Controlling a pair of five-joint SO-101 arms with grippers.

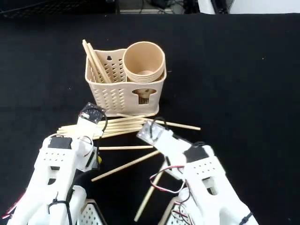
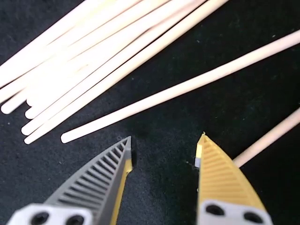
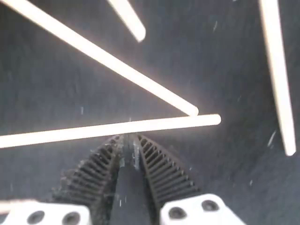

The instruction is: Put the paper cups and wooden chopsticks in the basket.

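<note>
A beige perforated basket (image 1: 123,91) stands at the back of the black table. It holds stacked paper cups (image 1: 144,60) and a few wooden chopsticks (image 1: 96,62) leaning at its far left corner. A bundle of chopsticks (image 1: 110,127) lies in front of the basket, with loose chopsticks (image 1: 125,165) nearer me. My left gripper (image 2: 165,140) is open just above the cloth, beside the bundle (image 2: 79,70) and short of a single chopstick (image 2: 187,86). My right gripper (image 3: 129,138) is shut, its tips against the edge of a chopstick (image 3: 108,127) lying across them.
The left arm (image 1: 61,161) and the right arm (image 1: 197,171) sit close together over the loose chopsticks. Another stick (image 1: 180,125) pokes out to the right of the bundle. Open black cloth (image 1: 243,93) lies to the right of the basket.
</note>
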